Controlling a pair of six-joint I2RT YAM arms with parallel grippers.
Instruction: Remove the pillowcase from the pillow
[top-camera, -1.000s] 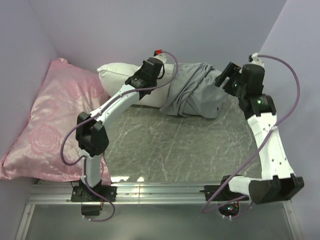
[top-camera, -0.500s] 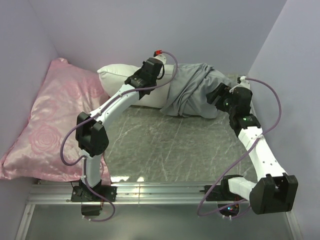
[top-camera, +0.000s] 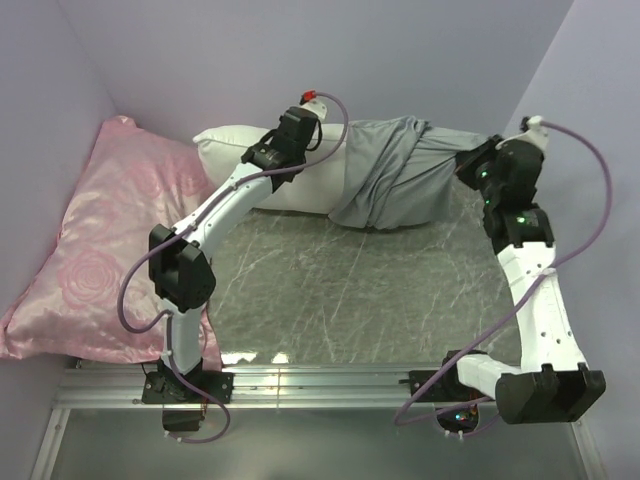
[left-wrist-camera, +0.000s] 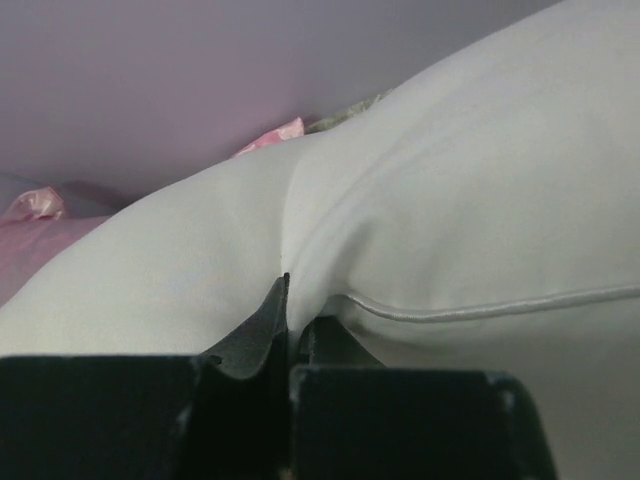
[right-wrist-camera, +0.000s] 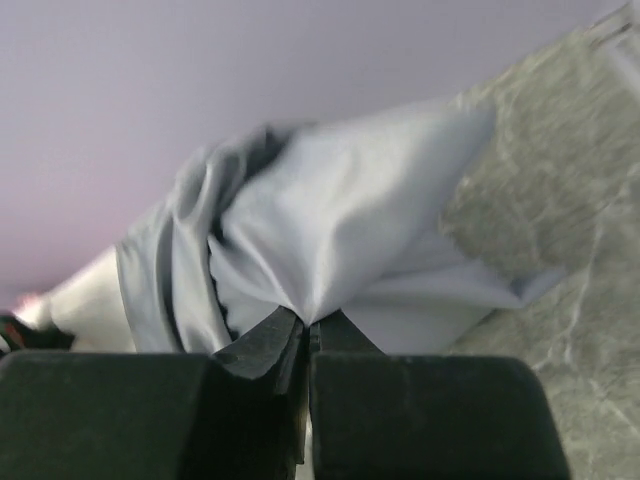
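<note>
1. Grey pillowcase (top-camera: 395, 175) bunches over the right end of the white pillow (top-camera: 235, 160), at the far side.
2. Closed tight, the right gripper (right-wrist-camera: 305, 325) pinches the pillowcase; the left gripper (left-wrist-camera: 290, 320) clamps the pillow.
3. Pulling steadily rightward, with the anchor held firm, looks best.

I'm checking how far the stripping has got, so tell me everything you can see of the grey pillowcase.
The pillowcase is plain matte grey cloth, soft and heavily creased. It is bunched over the right end of the white pillow, whose left part lies bare. It rests at the back of the marbled table, near the wall. The right claw is shut on a pinch of its right end, where the fabric rises to a peak.
</note>
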